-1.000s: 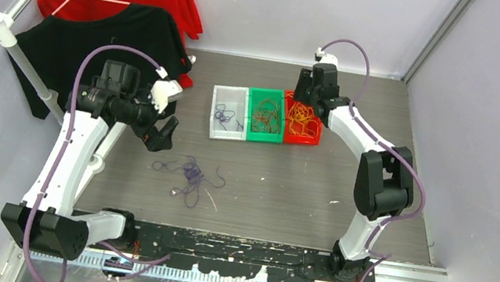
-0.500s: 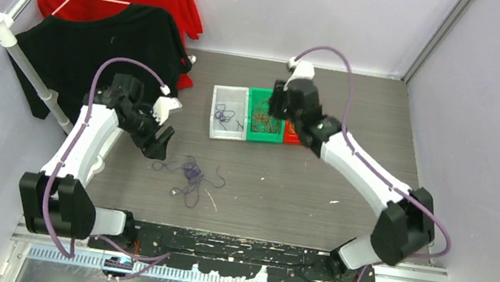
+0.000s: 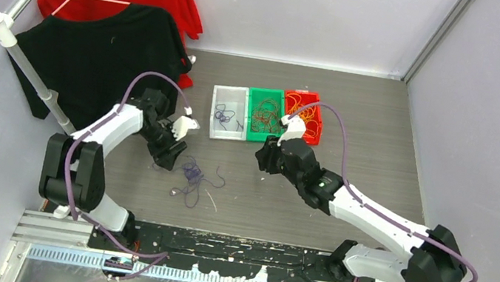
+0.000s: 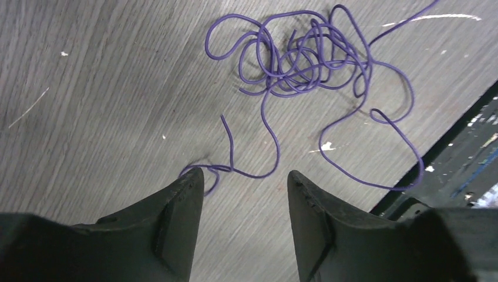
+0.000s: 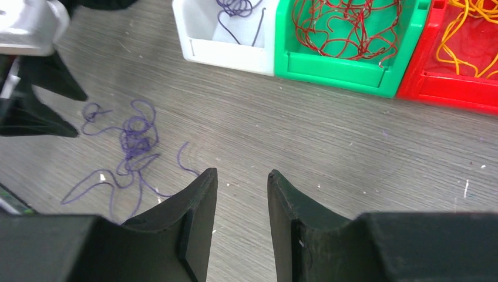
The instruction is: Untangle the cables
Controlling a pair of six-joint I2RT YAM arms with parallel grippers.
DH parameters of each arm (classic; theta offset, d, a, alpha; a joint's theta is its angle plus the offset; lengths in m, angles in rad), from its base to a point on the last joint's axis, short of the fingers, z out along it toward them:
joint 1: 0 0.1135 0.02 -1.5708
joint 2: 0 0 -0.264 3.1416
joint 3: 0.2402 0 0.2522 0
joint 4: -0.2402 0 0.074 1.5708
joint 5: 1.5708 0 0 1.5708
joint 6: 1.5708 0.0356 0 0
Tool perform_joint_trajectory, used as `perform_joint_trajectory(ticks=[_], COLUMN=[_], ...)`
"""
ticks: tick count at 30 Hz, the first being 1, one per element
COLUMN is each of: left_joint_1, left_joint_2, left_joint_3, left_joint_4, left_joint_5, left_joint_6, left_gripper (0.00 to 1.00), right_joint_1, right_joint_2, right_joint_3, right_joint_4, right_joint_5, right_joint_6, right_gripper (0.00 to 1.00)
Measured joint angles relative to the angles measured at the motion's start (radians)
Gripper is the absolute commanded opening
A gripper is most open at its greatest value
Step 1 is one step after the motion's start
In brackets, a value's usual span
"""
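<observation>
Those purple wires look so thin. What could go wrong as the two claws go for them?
The left gripper, jaws open, sits over one loose end of the purple cables; so thin a strand may slip free. That end runs into the knotted clump, so pulling could tighten it or drag everything. The right gripper, open and empty, is over bare table to the right of the clump; the arms might bump.
</observation>
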Motion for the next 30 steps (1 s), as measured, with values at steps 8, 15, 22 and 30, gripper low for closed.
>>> perform_joint_trajectory(ticks=[8, 15, 22, 30], left_joint_1=[-0.09, -0.106, -0.106, -0.107], left_joint_2=[0.069, 0.102, -0.02, -0.23], left_joint_3=[-0.045, -0.067, -0.015, 0.051], left_joint_4=[0.129, 0.182, 0.041, -0.102], left_joint_5=[-0.101, -0.145, -0.109, -0.036], left_joint_6=[-0.002, -0.003, -0.002, 0.054], left_gripper=[0.36, 0.03, 0.1, 0.45], right_joint_1=[0.014, 0.018, 0.018, 0.018], right_joint_2=[-0.059, -0.043, -0.039, -0.039], right_joint_3=[-0.053, -0.056, -0.056, -0.056], right_joint_4=[0.067, 0.135, 0.174, 0.196], right_joint_5=[-0.043, -0.11, -0.149, -0.169], right_joint_6=[0.089, 0.129, 0.149, 0.153], right_gripper=[0.42, 0.43, 0.43, 0.43])
